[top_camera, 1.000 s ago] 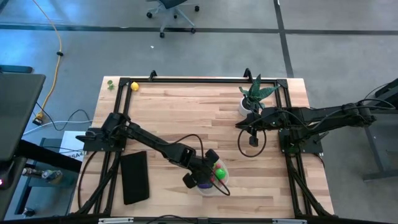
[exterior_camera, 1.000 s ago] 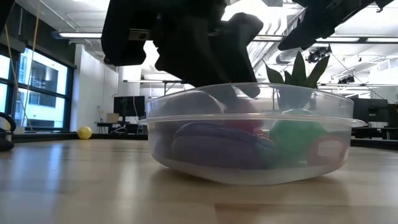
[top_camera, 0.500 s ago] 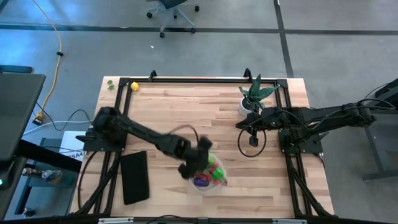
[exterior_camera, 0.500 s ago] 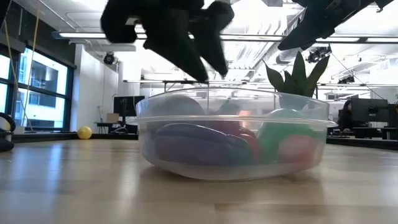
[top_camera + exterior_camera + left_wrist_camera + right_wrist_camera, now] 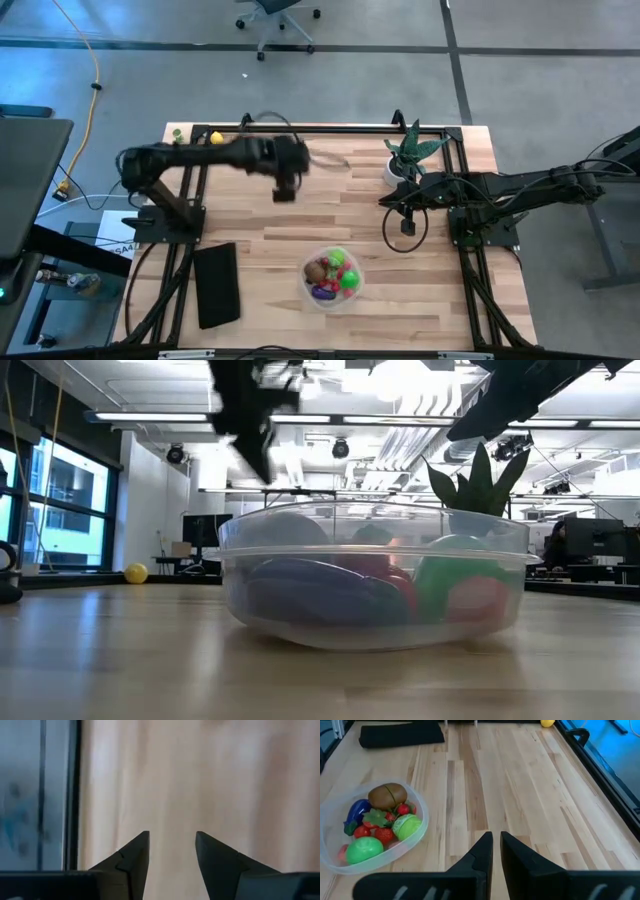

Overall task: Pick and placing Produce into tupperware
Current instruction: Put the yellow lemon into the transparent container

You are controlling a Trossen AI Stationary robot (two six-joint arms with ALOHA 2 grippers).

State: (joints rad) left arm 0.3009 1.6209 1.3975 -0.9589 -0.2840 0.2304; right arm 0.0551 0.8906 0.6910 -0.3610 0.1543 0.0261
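Observation:
The clear round tupperware (image 5: pixel 309 268) stands on the wooden table toward its near edge. In it lie a brown piece (image 5: pixel 387 795), a purple one (image 5: pixel 356 815), two bright green ones (image 5: pixel 362 849), (image 5: pixel 407 826) and small red ones (image 5: pixel 382 834). One yellow piece (image 5: pixel 216 138) lies on the table at the far left corner. My left gripper (image 5: pixel 284 192) hangs open, with nothing between its fingers, over bare wood far from the tupperware, toward the table's far left. My right gripper (image 5: pixel 407 228) waits shut and raised at the right.
A spiky green plant in a white pot (image 5: pixel 405 155) stands at the far right, beside my right arm. A flat black rectangle (image 5: pixel 216 285) lies near the left edge. Black frame rails run along the table's far, left and right sides.
My left gripper has risen from just above the tupperware and swung quickly toward the table's far left, turning as it went. It now hangs above bare wood. The tupperware has shifted slightly on the table, and the produce stays inside it.

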